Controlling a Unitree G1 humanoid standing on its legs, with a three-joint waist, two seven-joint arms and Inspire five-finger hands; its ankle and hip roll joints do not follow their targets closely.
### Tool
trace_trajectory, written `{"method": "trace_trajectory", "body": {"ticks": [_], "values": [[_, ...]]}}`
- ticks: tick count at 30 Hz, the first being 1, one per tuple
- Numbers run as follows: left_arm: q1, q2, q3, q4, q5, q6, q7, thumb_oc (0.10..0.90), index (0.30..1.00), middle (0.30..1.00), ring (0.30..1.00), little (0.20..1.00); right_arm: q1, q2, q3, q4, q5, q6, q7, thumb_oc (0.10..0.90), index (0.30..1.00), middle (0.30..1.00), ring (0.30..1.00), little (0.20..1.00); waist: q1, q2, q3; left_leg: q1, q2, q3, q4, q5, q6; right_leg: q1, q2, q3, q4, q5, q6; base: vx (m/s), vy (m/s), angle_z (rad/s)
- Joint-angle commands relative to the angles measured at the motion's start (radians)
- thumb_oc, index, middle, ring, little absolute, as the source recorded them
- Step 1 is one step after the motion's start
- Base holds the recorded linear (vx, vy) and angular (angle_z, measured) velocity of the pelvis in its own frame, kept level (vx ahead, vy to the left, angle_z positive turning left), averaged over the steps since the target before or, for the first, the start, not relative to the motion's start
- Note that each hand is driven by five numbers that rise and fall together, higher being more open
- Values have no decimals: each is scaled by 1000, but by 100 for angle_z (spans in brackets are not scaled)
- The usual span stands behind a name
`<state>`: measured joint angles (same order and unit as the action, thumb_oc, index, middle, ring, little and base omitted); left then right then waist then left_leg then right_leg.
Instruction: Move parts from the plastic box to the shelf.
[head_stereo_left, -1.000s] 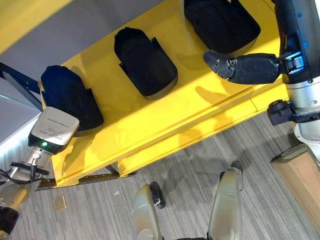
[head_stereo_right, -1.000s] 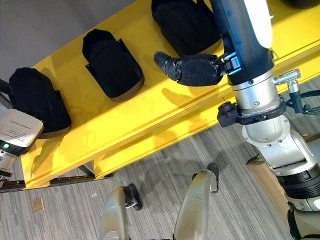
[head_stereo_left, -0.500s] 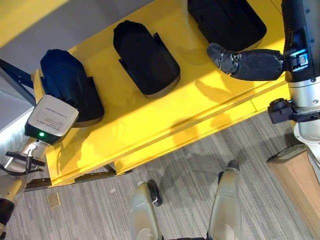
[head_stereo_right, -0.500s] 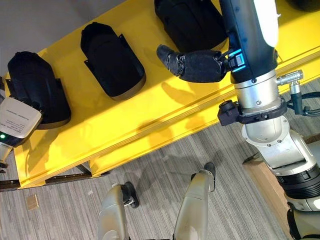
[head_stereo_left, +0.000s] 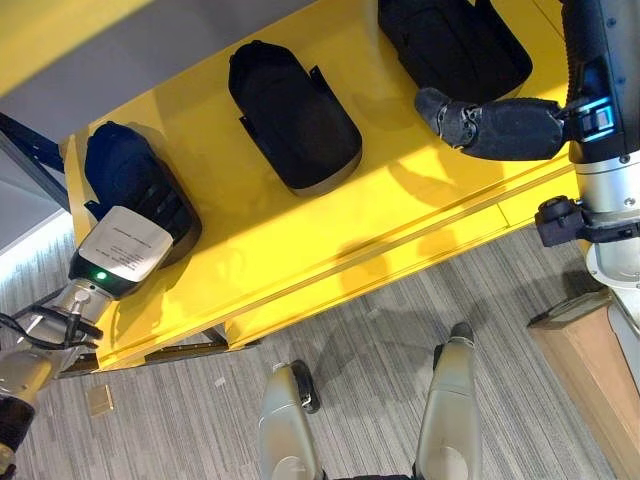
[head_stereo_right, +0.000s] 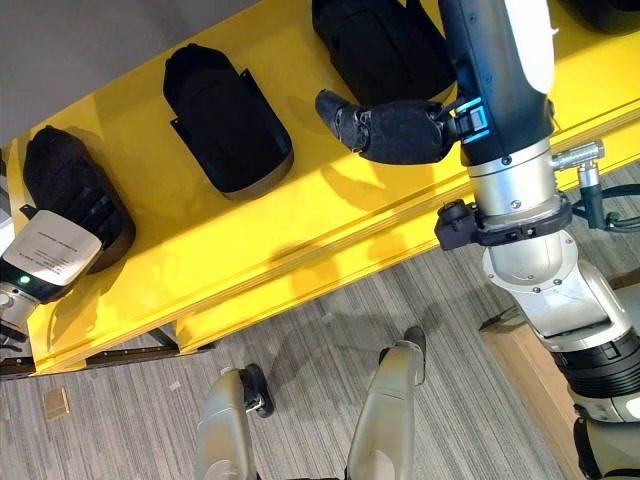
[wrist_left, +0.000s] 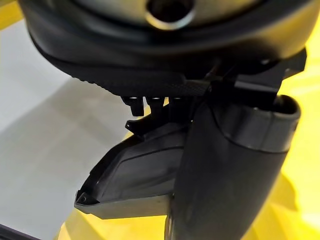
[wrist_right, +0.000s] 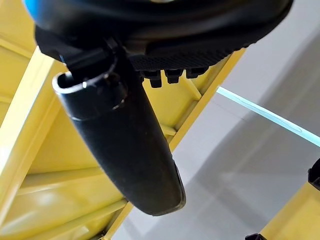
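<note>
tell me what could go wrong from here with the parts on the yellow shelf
The left hand rests on the leftmost black part, which sits close to the shelf end; a sideways drag on release might push it off. The right hand hovers just in front of the rightmost part, so a careless retreat could clip it. The middle part lies apart from both hands and looks safe.

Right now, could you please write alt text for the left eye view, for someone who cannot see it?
Three black parts lie in a row on a yellow shelf. The left hand rests on the leftmost part, and the right hand hovers beside the rightmost part.
</note>
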<state>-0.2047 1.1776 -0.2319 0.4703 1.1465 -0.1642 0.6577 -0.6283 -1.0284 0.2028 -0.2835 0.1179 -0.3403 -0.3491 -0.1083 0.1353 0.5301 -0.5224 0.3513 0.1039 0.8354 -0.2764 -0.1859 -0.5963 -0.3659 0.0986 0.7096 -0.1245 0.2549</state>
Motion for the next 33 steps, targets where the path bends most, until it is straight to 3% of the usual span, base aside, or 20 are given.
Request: {"method": "trace_trajectory", "body": {"ticks": [1, 5, 10, 12, 17, 20, 22, 26, 29, 33], "values": [[90, 105, -3, -23, 23, -61, -41, 900, 1000, 1000, 1000, 1000, -57, 0, -117, -130, 8, -58, -30, 900, 1000, 1000, 1000, 1000, -5, -43, -46, 66, 43, 19, -67, -42, 44, 70, -48, -29, -93, 17, 1, 0, 0, 0], [74, 133, -6, -27, 65, -72, -97, 900, 1000, 1000, 1000, 1000, -33, 1, -128, -130, 19, -73, -17, 900, 1000, 1000, 1000, 1000, -15, -39, -50, 82, 42, 23, -78, -39, 42, 78, -51, -25, -96, 19, 3, 10, 18, 1], [91, 148, 9, -41, 33, -1, -153, 900, 1000, 1000, 1000, 1000, -14, -8, -131, -135, 21, -77, -20, 900, 1000, 1000, 1000, 1000, -15, -37, -59, 100, 40, 29, -83, -43, 44, 90, -54, -25, -101, 18, 5, 0, 0, 0], [100, 141, 27, -17, 43, 122, -190, 900, 1000, 1000, 1000, 1000, -3, 1, -132, -137, 16, -77, -20, 900, 1000, 1000, 1000, 1000, -15, -38, -67, 112, 37, 32, -94, -40, 45, 98, -53, -26, -106, 19, 6, 0, 0, 0], [91, 114, 32, 32, 93, 239, -194, 900, 1000, 1000, 1000, 1000, 1, 27, -135, -134, 7, -78, -10, 900, 1000, 1000, 1000, 1000, -10, -45, -70, 104, 37, 22, -98, -30, 44, 97, -52, -26, -109, 25, 5, 0, 0, 0], [100, 82, 47, 68, 99, 343, -183, 900, 1000, 1000, 1000, 1000, 5, 42, -130, -134, -2, -74, -13, 900, 1000, 1000, 1000, 1000, -6, -50, -72, 107, 40, 17, -93, -35, 44, 101, -51, -28, -101, 16, 5, 7, -40, 0], [97, 32, 52, 150, 102, 446, -135, 900, 1000, 1000, 1000, 1000, 2, 61, -119, -131, -15, -73, -18, 900, 1000, 1000, 1000, 1000, -5, -56, -77, 106, 41, 15, -94, -32, 43, 99, -50, -27, -98, 16, 5, 0, 0, 0], [77, -40, 33, 245, 106, 539, -35, 900, 1000, 1000, 1000, 1000, -24, 88, -91, -122, -29, -63, -16, 900, 1000, 1000, 1000, 1000, -4, -61, -83, 104, 41, 13, -99, -25, 40, 93, -48, -25, -93, 15, 4, 0, 0, 0], [44, -75, 21, 271, 105, 552, 17, 900, 1000, 1000, 1000, 1000, -49, 112, -68, -129, -47, -37, -15, 900, 1000, 1000, 1000, 1000, -5, -65, -85, 100, 43, 13, -98, -22, 39, 86, -47, -22, -85, 13, 3, 0, 0, 0], [20, -69, 21, 242, 82, 490, 35, 900, 1000, 1000, 1000, 1000, -42, 124, -70, -132, -61, -29, -14, 900, 1000, 1000, 1000, 1000, -7, -67, -88, 101, 43, 15, -95, -26, 39, 84, -45, -19, -83, 12, 4, 0, 0, 0]]}}
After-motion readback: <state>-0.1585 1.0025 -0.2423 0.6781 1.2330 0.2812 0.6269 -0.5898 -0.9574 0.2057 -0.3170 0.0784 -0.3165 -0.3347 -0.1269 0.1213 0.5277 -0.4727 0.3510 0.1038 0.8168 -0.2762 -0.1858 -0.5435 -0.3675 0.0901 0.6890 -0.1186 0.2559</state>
